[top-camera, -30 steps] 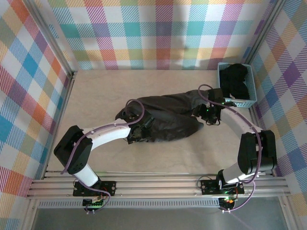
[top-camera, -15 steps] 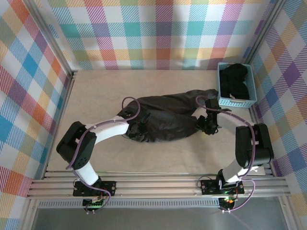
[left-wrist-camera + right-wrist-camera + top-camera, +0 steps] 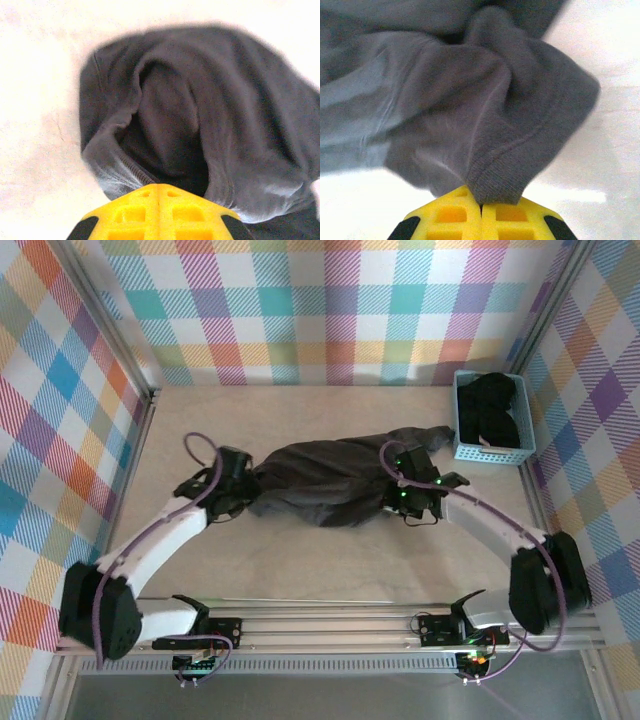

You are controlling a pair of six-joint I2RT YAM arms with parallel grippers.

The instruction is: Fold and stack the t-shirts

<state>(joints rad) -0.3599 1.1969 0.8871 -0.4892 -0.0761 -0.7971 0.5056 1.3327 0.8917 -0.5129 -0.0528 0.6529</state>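
Note:
A dark charcoal t-shirt [image 3: 320, 480] lies bunched into a long band across the middle of the table, pulled between both arms. My left gripper [image 3: 243, 488] is shut on its left end; in the left wrist view the yellow fingers [image 3: 159, 187] meet on a ribbed edge of the cloth [image 3: 225, 125]. At the band's right end my right gripper [image 3: 400, 498] is shut too. The right wrist view shows a ribbed hem of the shirt [image 3: 470, 100] pinched between the closed yellow fingers [image 3: 481, 204]. More dark shirts [image 3: 495, 410] fill the basket.
The light-blue lattice basket [image 3: 493, 455] stands at the back right against the plaid wall. Bare beige tabletop [image 3: 200, 420] lies behind the shirt and in front of it. Plaid walls close the table on three sides; a metal rail runs along the near edge.
The left gripper has pulled its end of the shirt left and farther back. The right gripper has shifted left with its end. The shirt is now narrower and more bunched.

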